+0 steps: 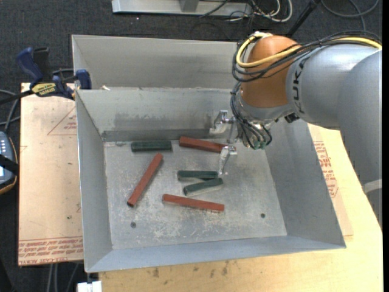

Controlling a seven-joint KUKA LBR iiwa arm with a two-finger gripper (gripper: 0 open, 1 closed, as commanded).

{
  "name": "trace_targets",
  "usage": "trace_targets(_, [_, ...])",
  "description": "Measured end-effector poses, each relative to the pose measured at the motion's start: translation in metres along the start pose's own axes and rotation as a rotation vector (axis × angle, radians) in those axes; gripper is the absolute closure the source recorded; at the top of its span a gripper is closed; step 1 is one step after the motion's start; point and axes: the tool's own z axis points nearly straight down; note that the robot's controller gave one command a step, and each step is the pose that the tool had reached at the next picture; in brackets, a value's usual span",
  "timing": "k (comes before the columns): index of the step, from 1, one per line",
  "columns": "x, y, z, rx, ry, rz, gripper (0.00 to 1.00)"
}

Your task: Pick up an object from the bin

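Nearest the lens, the big silver arm (340, 72) comes in from the right. Its wrist is capped by an orange cover (267, 72), with yellow and black cables (252, 47) looped about it. Below it stands the grey metal bin (182, 66), which has tall sloping walls and a flat floor, scuffed and streaked pale. Dark carpet (36, 17) lies behind the bin. Beyond the far wall, a tangle of cords (267, 2) runs past a grey metal stand (182, 2).

Six small bars lie loose on the bin's floor. The long red-brown bar (146, 179) slants across the left half. A second red-brown bar (193, 203) lies near the front, and a third red-brown bar (202, 144) lies near the back wall. To the left of that one is a lone green bar (151, 145). In the middle, the upper green bar (197, 175) and the lower green bar (203, 187) lie close together.

The hand (225, 163) hangs under the wrist, its tip just by the right end of the upper green bar. I cannot tell whether it touches that bar, or whether the hand is open or closed.
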Motion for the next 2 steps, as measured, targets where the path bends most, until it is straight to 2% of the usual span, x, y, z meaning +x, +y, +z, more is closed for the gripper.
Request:
trace_targets(1, [-0.0005, -0.0130, 0.0215, 0.002, 0.001, 0.078, 0.00])
trace_targets(2, [-0.0013, -0.0109, 0.0229, 0.003, -0.019, 0.040, 1.00])
